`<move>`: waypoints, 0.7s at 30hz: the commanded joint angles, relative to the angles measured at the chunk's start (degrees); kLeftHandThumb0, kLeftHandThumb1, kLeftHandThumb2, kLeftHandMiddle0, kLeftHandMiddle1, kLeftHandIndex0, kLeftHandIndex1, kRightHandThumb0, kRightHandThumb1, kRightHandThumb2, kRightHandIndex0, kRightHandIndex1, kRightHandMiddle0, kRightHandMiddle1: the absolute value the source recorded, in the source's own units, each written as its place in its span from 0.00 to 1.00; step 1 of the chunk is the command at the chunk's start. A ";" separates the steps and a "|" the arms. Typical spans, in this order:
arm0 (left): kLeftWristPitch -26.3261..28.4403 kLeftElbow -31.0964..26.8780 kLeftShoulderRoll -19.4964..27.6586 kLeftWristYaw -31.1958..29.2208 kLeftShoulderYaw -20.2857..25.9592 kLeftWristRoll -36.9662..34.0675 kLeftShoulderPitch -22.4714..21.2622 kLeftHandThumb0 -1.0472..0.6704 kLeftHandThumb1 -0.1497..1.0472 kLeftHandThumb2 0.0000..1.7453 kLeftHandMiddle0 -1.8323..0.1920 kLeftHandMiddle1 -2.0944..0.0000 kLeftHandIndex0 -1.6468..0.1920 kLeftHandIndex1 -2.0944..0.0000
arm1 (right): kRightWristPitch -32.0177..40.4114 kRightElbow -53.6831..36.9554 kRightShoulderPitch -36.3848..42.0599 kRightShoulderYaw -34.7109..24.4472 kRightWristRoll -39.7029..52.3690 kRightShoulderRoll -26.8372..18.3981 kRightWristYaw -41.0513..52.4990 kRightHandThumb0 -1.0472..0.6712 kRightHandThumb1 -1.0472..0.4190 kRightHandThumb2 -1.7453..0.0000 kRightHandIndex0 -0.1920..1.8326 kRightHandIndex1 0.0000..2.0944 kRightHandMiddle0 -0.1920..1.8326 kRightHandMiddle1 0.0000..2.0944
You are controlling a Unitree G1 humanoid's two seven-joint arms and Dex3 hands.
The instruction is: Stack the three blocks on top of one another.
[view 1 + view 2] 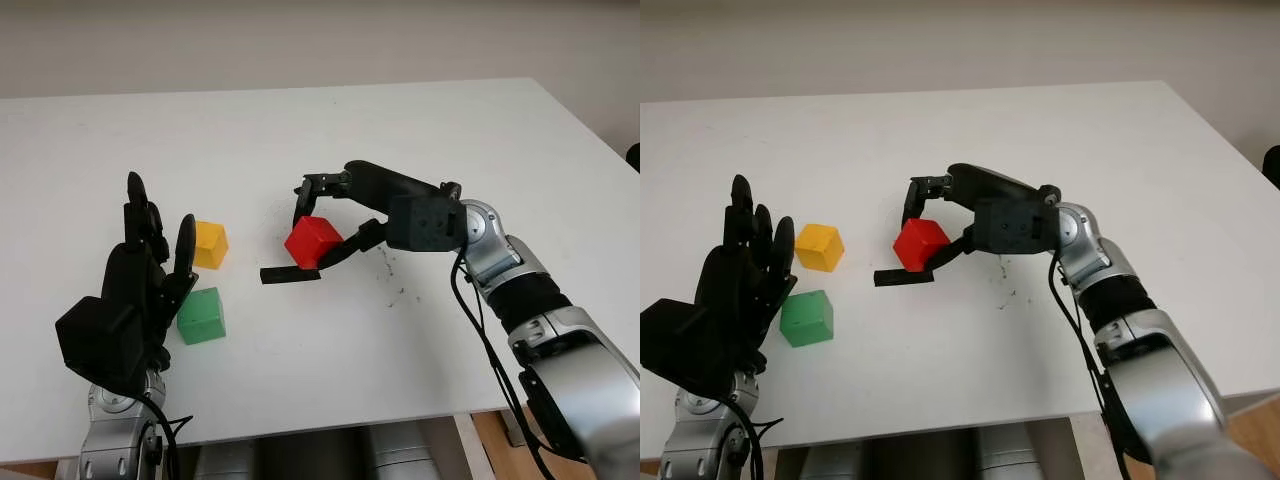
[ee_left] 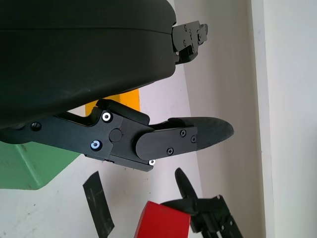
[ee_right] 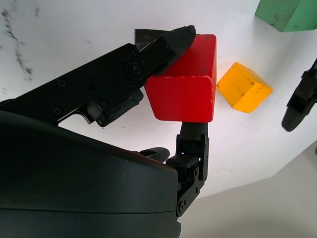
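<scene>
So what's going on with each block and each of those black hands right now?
red block: gripped by the right hand, near the table's middle.
yellow block: alone on the table, nothing stacked on it.
green block: alone on the table, unstacked.
right hand: closed on the red block.
left hand: open, raised beside the green block.

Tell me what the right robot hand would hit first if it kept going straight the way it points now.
Probably the yellow block. The right robot hand, holding the red block, points across the table toward it. Height is unclear; it might pass above.
</scene>
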 commanded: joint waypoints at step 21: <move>-0.17 -1.44 -1.02 0.31 -0.36 -0.34 0.96 0.23 1.00 0.31 1.00 0.98 1.00 1.00 | -6.54 14.17 -12.00 8.44 -13.35 3.29 -13.82 0.34 0.08 0.97 0.27 0.03 0.31 0.73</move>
